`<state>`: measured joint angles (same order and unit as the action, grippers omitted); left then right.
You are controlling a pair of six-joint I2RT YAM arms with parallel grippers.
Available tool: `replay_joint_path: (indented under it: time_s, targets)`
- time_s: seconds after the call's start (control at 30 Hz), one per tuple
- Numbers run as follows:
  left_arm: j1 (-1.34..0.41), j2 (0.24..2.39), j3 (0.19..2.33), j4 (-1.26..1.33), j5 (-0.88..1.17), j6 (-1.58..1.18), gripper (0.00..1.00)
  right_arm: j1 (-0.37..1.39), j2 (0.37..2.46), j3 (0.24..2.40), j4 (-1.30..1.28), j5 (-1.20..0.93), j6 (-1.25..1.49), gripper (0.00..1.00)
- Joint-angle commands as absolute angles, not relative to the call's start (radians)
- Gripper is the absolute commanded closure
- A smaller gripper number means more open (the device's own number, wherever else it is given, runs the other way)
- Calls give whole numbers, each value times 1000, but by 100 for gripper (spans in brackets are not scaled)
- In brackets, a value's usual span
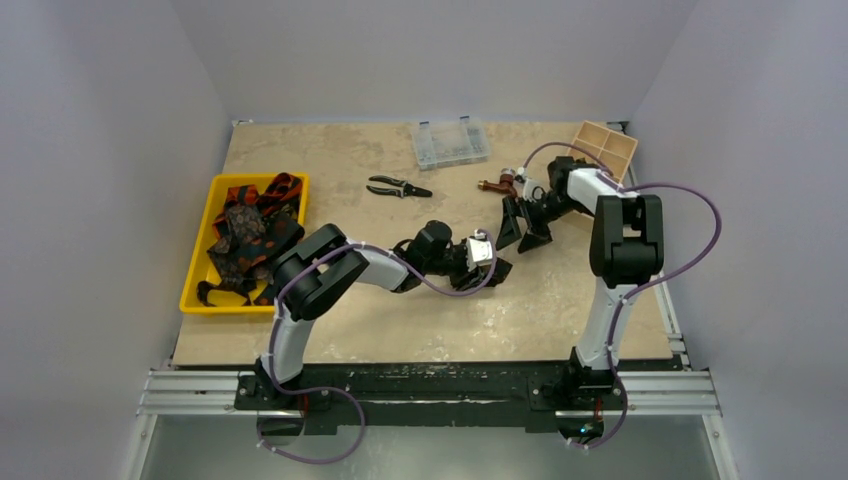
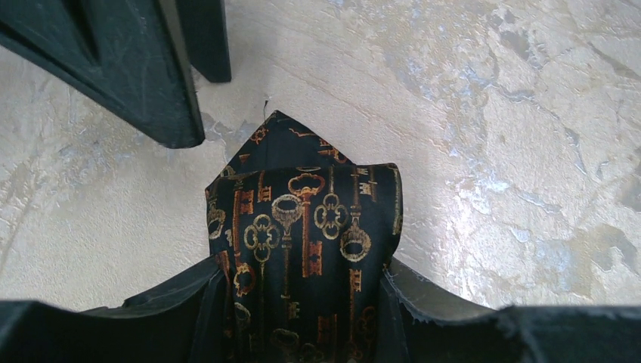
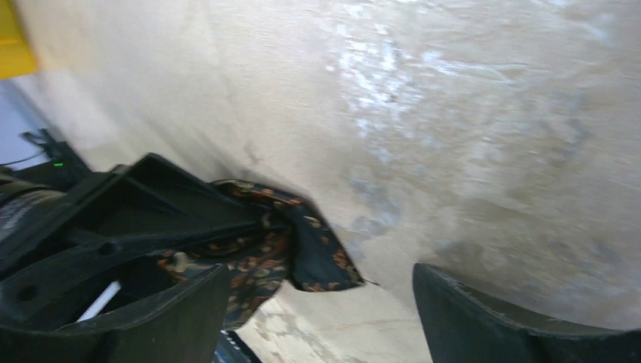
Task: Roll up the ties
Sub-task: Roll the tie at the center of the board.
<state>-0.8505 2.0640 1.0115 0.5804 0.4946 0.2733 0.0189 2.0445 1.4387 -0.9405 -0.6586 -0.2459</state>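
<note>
Left claw [image 1: 494, 269] pinches a folded, key-patterned tie [image 2: 302, 227] on the worktop [image 1: 400, 320] — rolling seems barely begun. Right claw [image 1: 523, 231], spread, probably must steady the tip.

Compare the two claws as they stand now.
The left claw is closed on a key-patterned tie; the right claw stands open and holds nothing. On the table, the left claw sits nearer the front edge, the right claw farther back. Both are low and close together.
</note>
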Motion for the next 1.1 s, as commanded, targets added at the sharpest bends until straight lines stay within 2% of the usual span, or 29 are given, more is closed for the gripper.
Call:
replay_joint_path:
  time_s: [0.0,0.27,0.4,0.73,0.77,0.83,1.07]
  targets:
    - [-826,2113,980,305,474,315,100,27,2060,1395,-850,-782,-180,2]
    - [-812,2115,989,298,472,308,100,33,2165,1350,-906,-910,-221,2]
    - [-811,2116,991,298,473,311,100,35,2154,1317,-976,-984,-285,9]
    - [-813,2120,1006,284,473,320,100,35,2055,1227,-969,-1059,-271,25]
    - [-812,2119,1006,282,474,321,100,35,2047,1214,-959,-1056,-264,21]
    - [-812,2120,1006,281,476,323,100,35,2026,1195,-910,-1042,-220,3]
    - [-811,2121,1005,283,475,319,100,37,2052,1220,-833,-1125,-161,2]
